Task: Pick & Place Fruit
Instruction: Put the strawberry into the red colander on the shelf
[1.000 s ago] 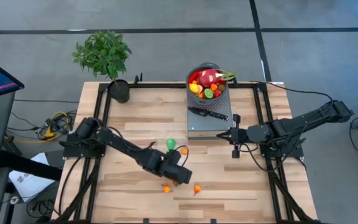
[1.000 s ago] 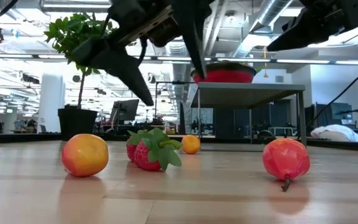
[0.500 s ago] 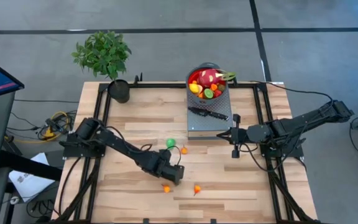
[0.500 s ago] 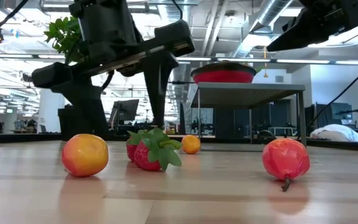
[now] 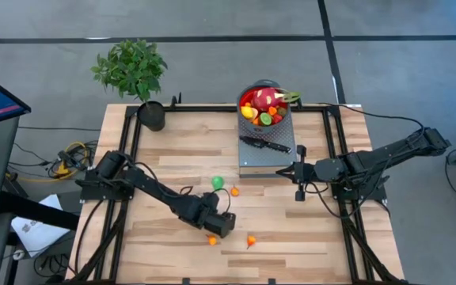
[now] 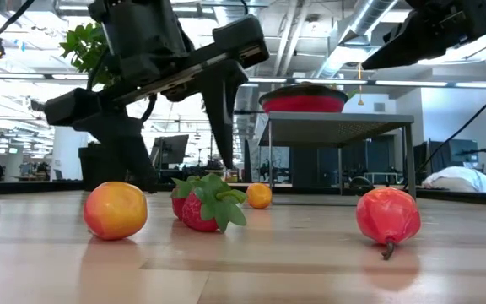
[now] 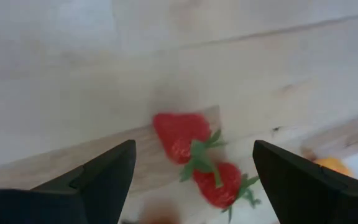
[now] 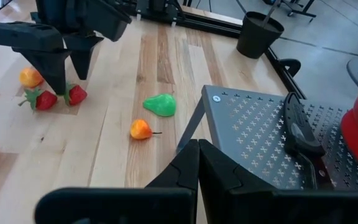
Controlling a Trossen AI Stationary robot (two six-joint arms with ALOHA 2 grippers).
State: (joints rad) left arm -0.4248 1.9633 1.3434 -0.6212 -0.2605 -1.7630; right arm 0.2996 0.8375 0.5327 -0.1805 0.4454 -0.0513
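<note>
Hovering left end effector [image 7: 191,180], fingers spread | 2 glossy strawberries [image 7: 197,158] | plank table [image 7: 104,74]

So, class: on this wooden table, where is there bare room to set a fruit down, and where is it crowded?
Free: the bare boards between the potted plant and the grey perforated metal platform. Crowded: around the open left gripper, over two red toy strawberries, with the green pear and small orange fruits nearby. The red bowl is full.
</note>
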